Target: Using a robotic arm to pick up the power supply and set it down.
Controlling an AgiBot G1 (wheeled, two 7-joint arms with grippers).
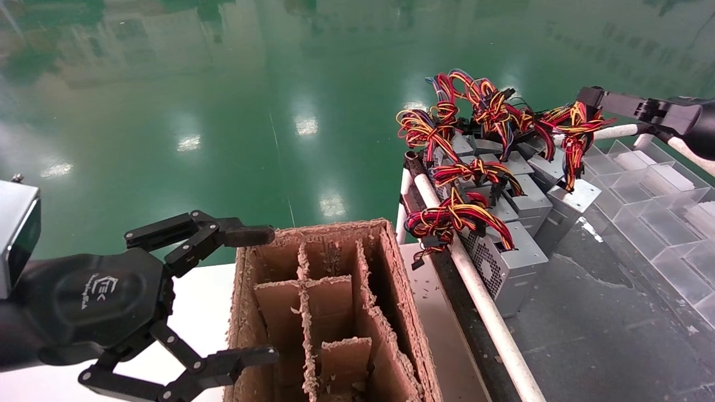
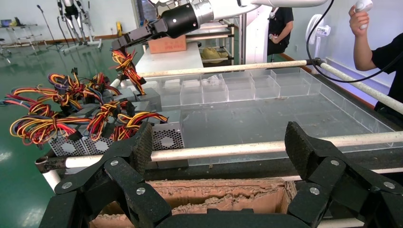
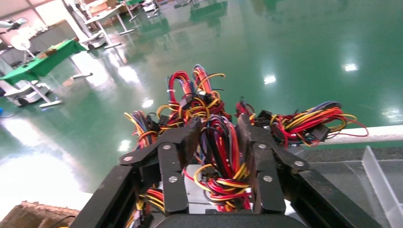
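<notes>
Left hand [image 1: 254,296] spread open at cardboard box [image 1: 329,312] edge; right hand [image 3: 218,142] clamped on power supply [image 1: 570,198] wire bundle.

The left gripper [image 1: 260,296] is matte black, with linkage fingers [image 1: 248,235] joined by silver screws and a white logo on its rounded palm housing. The right gripper [image 3: 218,142] has the same black linkage and screws, and a black cylinder [image 2: 178,20], silver wrist ring [image 2: 203,10] and glossy white arm [image 2: 237,5] carry it.

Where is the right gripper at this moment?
In the head view, the right gripper is at upper right, above the far-right power supply, its fingers closed around that unit's wire bundle.
</notes>
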